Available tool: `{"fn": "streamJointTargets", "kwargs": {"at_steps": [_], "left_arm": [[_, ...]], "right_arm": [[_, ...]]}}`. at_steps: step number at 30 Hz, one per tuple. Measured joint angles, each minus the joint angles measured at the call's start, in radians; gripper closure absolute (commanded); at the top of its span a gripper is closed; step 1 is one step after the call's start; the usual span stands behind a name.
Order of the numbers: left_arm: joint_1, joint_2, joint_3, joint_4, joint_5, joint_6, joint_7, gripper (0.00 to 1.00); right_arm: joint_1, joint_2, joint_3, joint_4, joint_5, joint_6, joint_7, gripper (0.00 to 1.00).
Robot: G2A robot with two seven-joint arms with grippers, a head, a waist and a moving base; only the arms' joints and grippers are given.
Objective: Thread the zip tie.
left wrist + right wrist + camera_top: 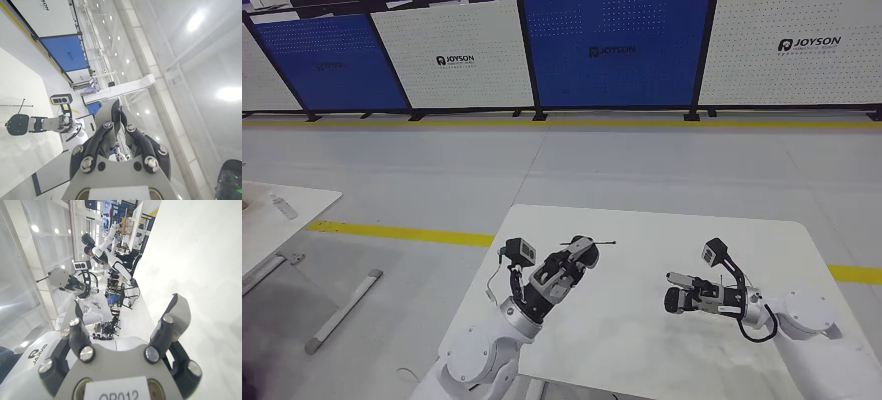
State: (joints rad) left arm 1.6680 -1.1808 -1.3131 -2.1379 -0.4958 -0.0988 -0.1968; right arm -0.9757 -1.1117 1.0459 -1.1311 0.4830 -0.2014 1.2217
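The left tool (pixel 580 251) was clamped on a thin black plastic zip tie (pixel 600 242) above the white desk (pixel 642 360); the right tool (pixel 125 300) gaped empty. Light and whippy, the tie likely needed pinching near its tip.

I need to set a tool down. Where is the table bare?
The table is bare along its far edge beyond both grippers, and in the strip between left gripper and right gripper. Crowded: the near side behind the grippers, and around the zip tie jutting from the left gripper.
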Motion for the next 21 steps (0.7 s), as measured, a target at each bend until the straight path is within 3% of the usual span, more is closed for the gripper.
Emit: {"fn": "streamJointTargets", "kwargs": {"at_steps": [7,10,16,21], "left_arm": [[0.008,-0.003,-0.035,-0.021,-0.151,-0.057,-0.053,1.0],[0.011,-0.002,-0.046,-0.018,-0.135,-0.083,-0.053,1.0],[0.01,-0.002,-0.045,-0.017,-0.135,-0.081,-0.052,1.0],[-0.006,-0.003,-0.03,0.005,-0.064,-0.068,-0.039,1.0]], "right_arm": [[0.0,0.0,0.0,0.0,0.0,0.0,0.0,0.0],[0.0,0.0,0.0,0.0,0.0,0.0,0.0,0.0],[0.0,0.0,0.0,0.0,0.0,0.0,0.0,0.0],[0.0,0.0,0.0,0.0,0.0,0.0,0.0,0.0]]}}
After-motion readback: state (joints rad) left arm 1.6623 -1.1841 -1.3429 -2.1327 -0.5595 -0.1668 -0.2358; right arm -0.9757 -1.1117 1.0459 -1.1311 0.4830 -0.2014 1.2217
